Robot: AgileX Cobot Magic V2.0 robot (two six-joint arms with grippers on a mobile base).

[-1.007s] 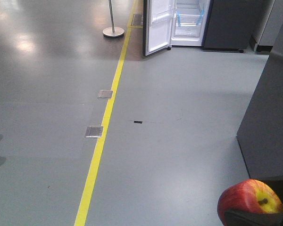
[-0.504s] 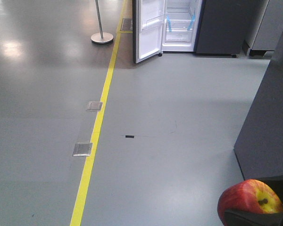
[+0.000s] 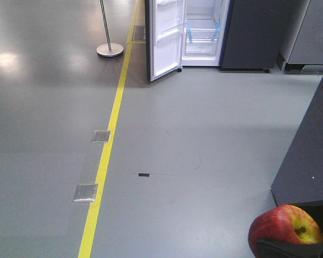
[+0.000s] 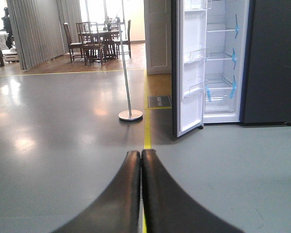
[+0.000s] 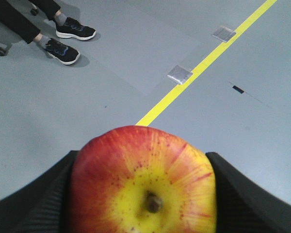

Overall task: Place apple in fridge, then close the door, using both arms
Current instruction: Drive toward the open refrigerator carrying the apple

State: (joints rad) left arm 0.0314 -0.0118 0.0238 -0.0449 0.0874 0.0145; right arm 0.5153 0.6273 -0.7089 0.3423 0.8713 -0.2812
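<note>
Within the right gripper (image 5: 143, 194), the apple (image 5: 143, 179) is grasped on both sides; the left gripper (image 4: 141, 189) is clenched.

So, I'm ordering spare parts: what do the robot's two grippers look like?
The left gripper has two smooth, matt black fingers, broad at the base and curving to narrow rounded tips. The right gripper has black fingers too, their surface finely ribbed. No cables or markings show.
</note>
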